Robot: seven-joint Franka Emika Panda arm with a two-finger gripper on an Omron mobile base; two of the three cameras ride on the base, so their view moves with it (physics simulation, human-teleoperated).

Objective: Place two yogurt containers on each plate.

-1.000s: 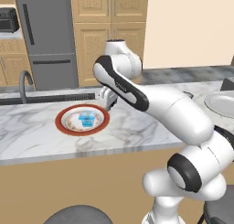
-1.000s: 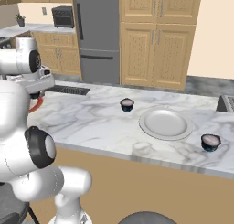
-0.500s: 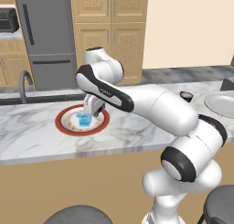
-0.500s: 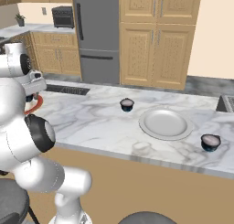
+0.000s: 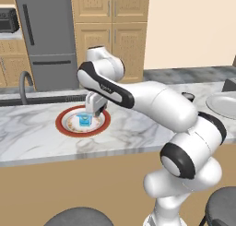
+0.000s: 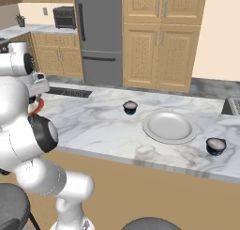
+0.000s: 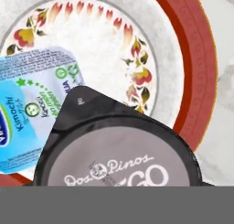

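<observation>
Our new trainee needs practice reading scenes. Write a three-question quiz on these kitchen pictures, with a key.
1. True or false: the pale blue yogurt container lies on the red-rimmed plate.
2. In the right base view, how many dark yogurt cups stand on the counter, apart from the plain plate? A: none. B: two. C: four.
3. Fill in: the plain plate carries ___ containers.

Key: 1 true; 2 B; 3 zero.
</observation>
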